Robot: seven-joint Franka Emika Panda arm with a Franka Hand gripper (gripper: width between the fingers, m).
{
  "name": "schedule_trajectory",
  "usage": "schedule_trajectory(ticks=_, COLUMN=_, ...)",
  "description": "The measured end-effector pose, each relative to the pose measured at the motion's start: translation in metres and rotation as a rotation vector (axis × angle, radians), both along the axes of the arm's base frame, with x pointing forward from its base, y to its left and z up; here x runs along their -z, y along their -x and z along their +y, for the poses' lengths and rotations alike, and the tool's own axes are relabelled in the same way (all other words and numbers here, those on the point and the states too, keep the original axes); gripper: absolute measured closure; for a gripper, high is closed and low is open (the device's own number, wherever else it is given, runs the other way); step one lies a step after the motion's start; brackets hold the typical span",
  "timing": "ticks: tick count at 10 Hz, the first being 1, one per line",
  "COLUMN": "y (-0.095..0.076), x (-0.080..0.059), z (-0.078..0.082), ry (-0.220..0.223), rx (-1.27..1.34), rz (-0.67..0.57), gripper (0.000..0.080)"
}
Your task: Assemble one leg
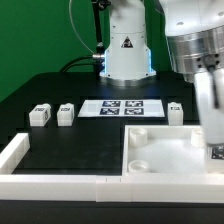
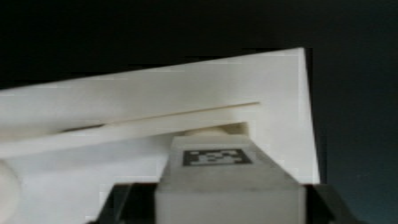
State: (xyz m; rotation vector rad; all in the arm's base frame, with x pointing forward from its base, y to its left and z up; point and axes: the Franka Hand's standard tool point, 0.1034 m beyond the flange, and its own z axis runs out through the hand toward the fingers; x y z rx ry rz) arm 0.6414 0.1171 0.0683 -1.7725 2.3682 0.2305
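We see the black matte table point(image 1: 60, 85) bounded near the camera by a low white plastic fence point(image 1: 60, 183), which runs along the front edge and turns up at the ext. view's left corner. Open black surface lies between that fence and the row of parts behind it.

The large white square plastic panel with raised rim point(image 1: 150, 155) sits on the ext. view's right, just behind the front fence. We note round corner sockets in its recess, one at approx. point(image 1: 139, 164). Nothing loose lies in the recess that we can make out.

Behind the panel, the thin flat white marker board point(image 1: 120, 108) lies flat w/ four tags. To its left stand two small white block-like plastic legs w/ tags, point(image 1: 40, 116) and point(image 1: 65, 114), close beside each other but apart. A third leg point(image 1: 176, 113) stands on the board's right, near the panel's back rim.

The arm's blurred silver-white gripper point(image 1: 210, 120) hangs at the ext. view's right edge, over the panel's right side. In the wrist view the gripper point(image 2: 217, 200) has its dark fingers point(image 2: 128, 205) either side of a fourth white leg point(image 2: 221, 170), tag face toward the camera; the fingers are pressed against the leg's two sides. The panel surface point(image 2: 160, 95) fills the wrist view behind it, w/ black table past its edge.
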Motion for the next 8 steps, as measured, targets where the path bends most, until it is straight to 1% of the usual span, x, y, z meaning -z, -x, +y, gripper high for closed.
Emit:
schedule_trajectory(ticks=1, y=-0.0005, x=-0.0003, z=-0.0002, ry=0.0, rx=0.099, rz=0.02, gripper=0.0504)
schedule_trajectory(ticks=3, y=-0.0008, x=-0.0009, z=-0.0018, ry=0.015, rx=0.148, rz=0.029, gripper=0.0504)
schedule_trajectory(ticks=4, y=-0.0002, x=-0.0003, z=-0.0013, ry=0.016, rx=0.143, rz=0.029, gripper=0.0427)
schedule_trajectory(ticks=5, y=0.0002, x=0.0003, z=-0.0008, ry=0.017, rx=0.137, rz=0.029, gripper=0.0427)
schedule_trajectory(ticks=6, y=0.0002, x=0.0003, z=-0.0005, ry=0.017, rx=0.135, rz=0.029, gripper=0.0291)
schedule_trajectory(ticks=7, y=0.0006, x=0.0004, z=0.0008, ry=0.016, rx=0.129, rz=0.028, gripper=0.0195)
schedule_trajectory(ticks=8, y=0.0047, x=-0.0007, z=0.0056, ry=0.017, rx=0.108, rz=0.026, gripper=0.0159)
